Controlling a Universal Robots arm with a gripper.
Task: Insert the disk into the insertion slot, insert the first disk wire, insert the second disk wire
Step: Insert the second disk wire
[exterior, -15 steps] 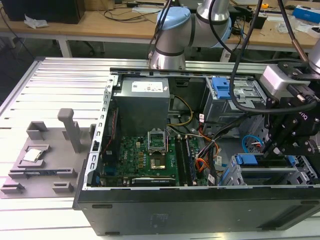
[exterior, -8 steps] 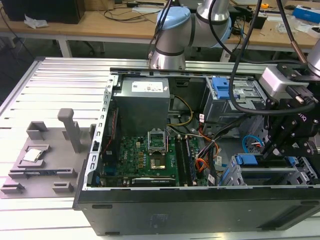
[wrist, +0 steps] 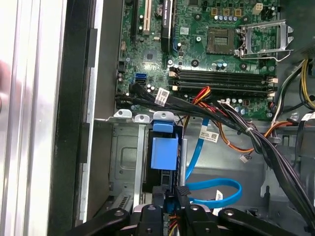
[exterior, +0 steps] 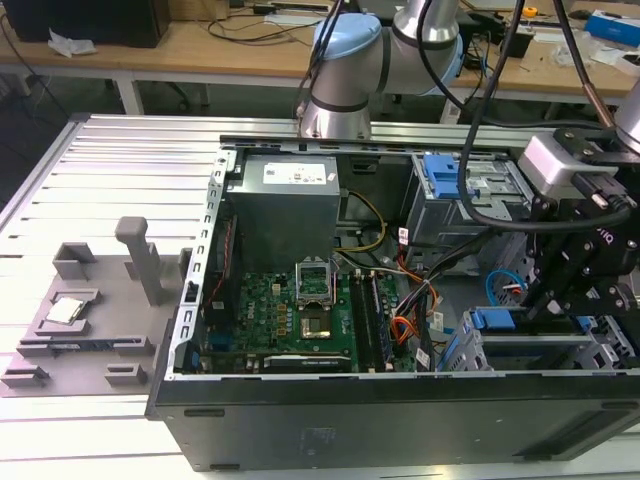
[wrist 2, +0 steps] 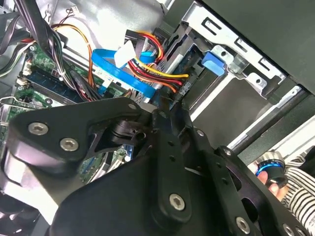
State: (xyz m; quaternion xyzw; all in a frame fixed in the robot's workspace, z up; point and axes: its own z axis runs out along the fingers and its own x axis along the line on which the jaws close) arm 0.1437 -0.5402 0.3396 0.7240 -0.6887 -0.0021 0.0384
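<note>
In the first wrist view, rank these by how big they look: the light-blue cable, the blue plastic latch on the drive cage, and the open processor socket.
Largest to smallest, as they look in the first wrist view:
1. The light-blue cable, by the span of its loop.
2. The processor socket.
3. The blue plastic latch.
The socket lies farther from the camera, so second and third are unsure.

Our arm (exterior: 400,40) has silver tubes with pale blue joint caps and black cables trailing off it. The tool (wrist 2: 162,105) is matte black linkage plates dotted with silver screws.
</note>
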